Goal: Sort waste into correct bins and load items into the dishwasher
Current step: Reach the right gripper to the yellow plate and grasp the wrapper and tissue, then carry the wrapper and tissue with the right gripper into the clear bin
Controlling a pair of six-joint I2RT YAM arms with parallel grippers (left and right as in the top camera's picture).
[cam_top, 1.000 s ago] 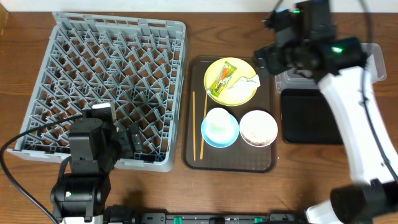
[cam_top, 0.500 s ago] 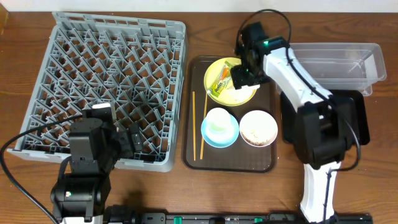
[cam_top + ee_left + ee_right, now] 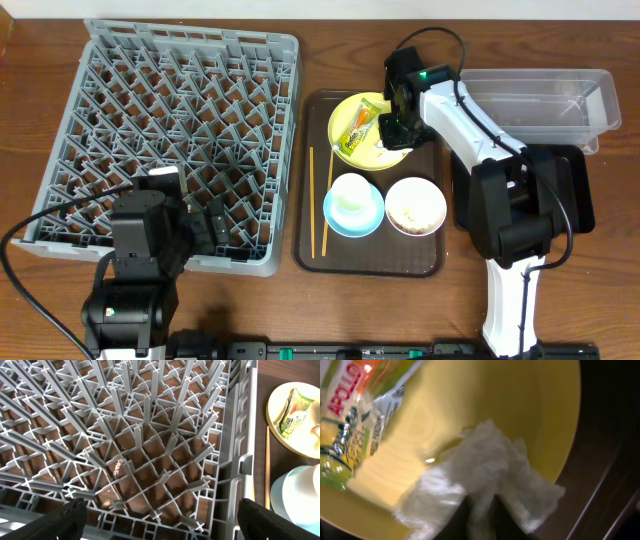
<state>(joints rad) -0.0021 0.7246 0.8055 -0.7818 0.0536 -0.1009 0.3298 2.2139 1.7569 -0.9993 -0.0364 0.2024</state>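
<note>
Tissue (image 3: 480, 475) lies right beneath the right claw (image 3: 392, 132), on the plate's (image 3: 520, 400) edge, with the wrapper (image 3: 350, 425) off to the claw's other side. Its folds bunch around the fingertips, and they are closing on it. The left claw (image 3: 167, 520) gapes empty over the rack (image 3: 150, 435), well apart. There is open room above the claw, and the tub (image 3: 540, 100) sits to its right.

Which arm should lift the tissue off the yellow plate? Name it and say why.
Right. The right claw hangs over the yellow plate, with the crumpled tissue close under it in the wrist view. The left claw sits open above the dish rack, across the brown tray.
</note>
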